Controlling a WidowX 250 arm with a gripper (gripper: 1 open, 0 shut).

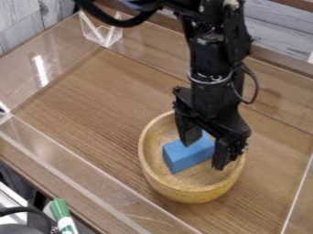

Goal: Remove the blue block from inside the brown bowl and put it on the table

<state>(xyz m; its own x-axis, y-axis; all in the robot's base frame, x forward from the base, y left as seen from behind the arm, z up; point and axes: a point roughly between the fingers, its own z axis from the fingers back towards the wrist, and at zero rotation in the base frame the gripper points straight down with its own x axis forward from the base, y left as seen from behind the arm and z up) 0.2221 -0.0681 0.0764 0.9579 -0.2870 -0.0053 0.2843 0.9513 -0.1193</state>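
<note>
Blue is the colour that stands out: the blue block (186, 155) is a small, solid, matte rectangular piece lying inside the brown bowl (163, 179), on its pale smooth floor, a little tilted against the curve. It takes up only a modest part of the bowl's inside. The bowl is round, light wood, with a thick rim, and it sits near the right front part of the table (104, 96).

My gripper (200, 154) points straight down into the bowl with its dark fingers (222, 152) spread wide; one comes down over the middle of the block's far side and the other at its right, and I am not clamping it. Whether either finger touches the block I cannot tell.

The tabletop is medium-brown wood grain, bordered by clear acrylic walls (61, 46) that catch pale reflections. A clear acrylic piece (101, 34) stands at the far left corner. Beyond the near edge, at the lower left, something dark with a green part (60, 221) shows.
</note>
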